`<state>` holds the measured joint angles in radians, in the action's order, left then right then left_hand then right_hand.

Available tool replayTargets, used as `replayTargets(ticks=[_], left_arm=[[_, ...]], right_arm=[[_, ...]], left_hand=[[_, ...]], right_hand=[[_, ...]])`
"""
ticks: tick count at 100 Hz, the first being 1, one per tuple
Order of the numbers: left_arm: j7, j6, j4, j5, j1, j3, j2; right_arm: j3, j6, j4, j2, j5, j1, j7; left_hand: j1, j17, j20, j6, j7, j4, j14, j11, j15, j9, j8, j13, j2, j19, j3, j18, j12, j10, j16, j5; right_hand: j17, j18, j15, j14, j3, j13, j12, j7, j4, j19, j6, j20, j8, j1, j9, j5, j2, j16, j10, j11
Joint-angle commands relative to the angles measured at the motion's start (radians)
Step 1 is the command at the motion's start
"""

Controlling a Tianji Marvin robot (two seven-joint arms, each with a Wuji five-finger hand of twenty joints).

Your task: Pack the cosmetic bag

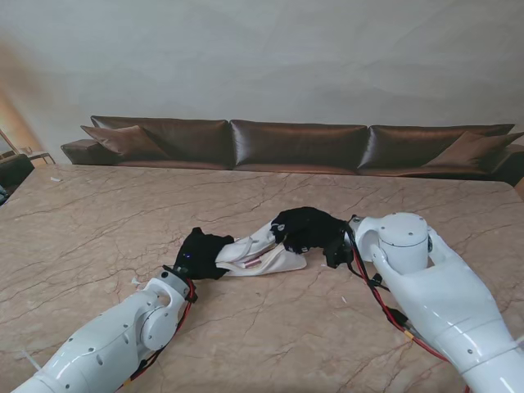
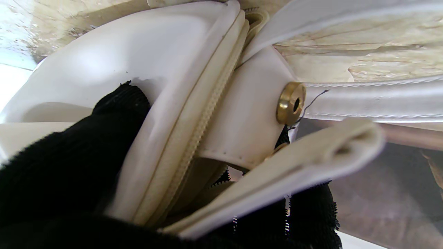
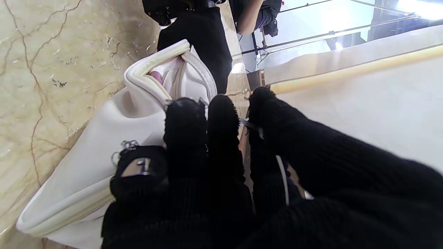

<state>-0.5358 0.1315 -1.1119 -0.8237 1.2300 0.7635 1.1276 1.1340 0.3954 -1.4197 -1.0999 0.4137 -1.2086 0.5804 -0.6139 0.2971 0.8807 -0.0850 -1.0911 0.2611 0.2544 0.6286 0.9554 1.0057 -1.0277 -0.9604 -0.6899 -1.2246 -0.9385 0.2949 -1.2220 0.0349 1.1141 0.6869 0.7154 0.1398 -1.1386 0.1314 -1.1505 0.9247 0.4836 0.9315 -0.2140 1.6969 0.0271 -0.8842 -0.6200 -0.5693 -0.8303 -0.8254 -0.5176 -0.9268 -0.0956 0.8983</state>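
Note:
A white cosmetics bag (image 1: 264,252) lies mid-table between my two black-gloved hands. My left hand (image 1: 201,253) grips its left end; the left wrist view shows the bag (image 2: 173,86) pressed against the black fingers (image 2: 69,166), with its cream zipper and a brass eyelet (image 2: 290,103) close up. My right hand (image 1: 309,230) lies over the bag's right end. In the right wrist view its fingers (image 3: 197,138) lie part open against the bag (image 3: 104,166), with a bit of metal on one fingertip. The bag's mouth gapes, with something pink (image 3: 156,76) inside.
The marble table (image 1: 123,213) stretches wide around the bag. A brown leather sofa (image 1: 295,146) with cushions runs along its far edge. A small pale scrap (image 1: 133,282) lies beside my left forearm.

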Motion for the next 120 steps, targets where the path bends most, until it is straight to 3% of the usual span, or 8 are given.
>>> replayTargets(ticks=[1,37,51,68,77,96,105,120], left_arm=[[0.035,0.021,0.003,-0.012,0.046,-0.033,0.033],[-0.014,0.013,0.037,0.013,0.063,0.017,0.043],[-0.054,0.032,0.068,0.05,0.063,0.033,0.061],[-0.071,0.077,0.1,0.11,0.065,0.05,0.082],[-0.065,0.098,0.108,0.136,0.066,0.059,0.088],[-0.092,0.175,0.156,0.187,0.056,0.069,0.111],[-0.105,0.191,0.174,0.186,0.046,0.066,0.113],[-0.124,0.207,0.199,0.186,0.034,0.061,0.118]], right_arm=[[-0.008,0.0,-0.028,-0.029,0.016,-0.011,0.013],[0.115,0.063,-0.094,0.0,-0.073,-0.08,0.008],[0.16,0.073,-0.11,0.005,-0.084,-0.111,0.002],[0.191,0.075,-0.109,0.011,-0.093,-0.132,0.014],[0.2,0.073,-0.105,0.012,-0.091,-0.139,0.021],[0.218,0.069,-0.096,0.012,-0.093,-0.153,0.02],[0.222,0.071,-0.087,0.014,-0.099,-0.154,0.024],[0.224,0.072,-0.071,0.014,-0.102,-0.155,0.028]], left_hand=[[-0.226,0.0,-0.004,-0.212,-0.042,-0.102,-0.057,0.136,-0.011,0.158,0.052,-0.028,0.097,-0.022,-0.171,-0.01,0.035,0.144,-0.015,0.142],[-0.221,0.007,-0.003,-0.211,-0.038,-0.098,-0.053,0.129,-0.011,0.161,0.057,-0.033,0.087,-0.031,-0.175,-0.003,0.04,0.143,-0.02,0.139],[-0.087,-0.012,-0.013,-0.195,0.002,-0.038,-0.044,0.022,-0.046,0.16,0.225,-0.004,0.034,-0.02,-0.257,-0.003,0.062,0.111,-0.055,0.091],[0.097,-0.068,-0.006,-0.152,0.01,-0.106,-0.032,-0.053,-0.128,0.094,0.325,0.076,0.093,0.021,-0.223,0.005,0.091,0.088,-0.076,0.04],[0.238,-0.09,0.007,-0.136,0.016,-0.18,-0.031,0.058,-0.179,-0.029,0.337,0.112,0.221,0.052,0.033,0.011,0.374,0.063,-0.101,0.021],[0.175,-0.145,0.025,-0.139,-0.024,-0.098,-0.023,0.055,-0.192,-0.028,0.309,0.138,0.403,0.08,0.177,0.003,0.426,0.055,-0.108,0.096],[0.266,-0.165,0.038,-0.1,-0.038,-0.139,-0.017,0.062,-0.189,-0.018,0.227,0.151,0.608,0.09,0.271,-0.003,0.426,0.055,-0.107,0.135],[0.419,-0.18,0.053,-0.094,-0.061,-0.135,0.006,0.06,-0.183,-0.001,0.144,0.16,0.7,0.094,0.274,0.002,0.421,0.037,-0.108,0.176]], right_hand=[[0.01,-0.063,-0.007,0.023,0.034,-0.003,-0.055,0.068,-0.011,0.045,0.224,0.012,-0.029,0.018,0.041,-0.038,0.021,0.016,0.008,-0.199],[0.008,-0.064,-0.015,0.024,0.036,-0.004,-0.045,0.068,-0.008,0.053,0.227,0.027,-0.026,0.023,0.028,-0.036,0.022,0.032,0.01,-0.167],[0.01,-0.063,-0.021,0.027,0.031,0.0,-0.038,0.075,-0.007,0.056,0.223,0.031,-0.031,0.022,0.015,-0.042,0.018,0.035,0.01,-0.152],[0.011,-0.061,-0.023,0.027,0.024,-0.002,-0.028,0.085,-0.004,0.059,0.222,0.035,-0.047,0.022,0.014,-0.047,0.013,0.038,0.011,-0.142],[0.007,-0.061,-0.021,0.027,0.022,-0.005,-0.025,0.087,-0.004,0.057,0.221,0.037,-0.055,0.023,0.013,-0.047,0.012,0.04,0.01,-0.14],[0.0,-0.057,-0.014,0.029,0.015,-0.01,-0.016,0.089,0.0,0.052,0.224,0.041,-0.084,0.026,0.011,-0.051,0.009,0.044,0.011,-0.136],[-0.005,-0.056,-0.01,0.029,0.015,-0.013,-0.012,0.088,0.0,0.049,0.224,0.041,-0.092,0.027,0.01,-0.052,0.011,0.045,0.011,-0.134],[-0.011,-0.052,-0.004,0.031,0.015,-0.016,-0.007,0.084,0.001,0.044,0.223,0.041,-0.101,0.025,0.012,-0.052,0.011,0.046,0.013,-0.132]])
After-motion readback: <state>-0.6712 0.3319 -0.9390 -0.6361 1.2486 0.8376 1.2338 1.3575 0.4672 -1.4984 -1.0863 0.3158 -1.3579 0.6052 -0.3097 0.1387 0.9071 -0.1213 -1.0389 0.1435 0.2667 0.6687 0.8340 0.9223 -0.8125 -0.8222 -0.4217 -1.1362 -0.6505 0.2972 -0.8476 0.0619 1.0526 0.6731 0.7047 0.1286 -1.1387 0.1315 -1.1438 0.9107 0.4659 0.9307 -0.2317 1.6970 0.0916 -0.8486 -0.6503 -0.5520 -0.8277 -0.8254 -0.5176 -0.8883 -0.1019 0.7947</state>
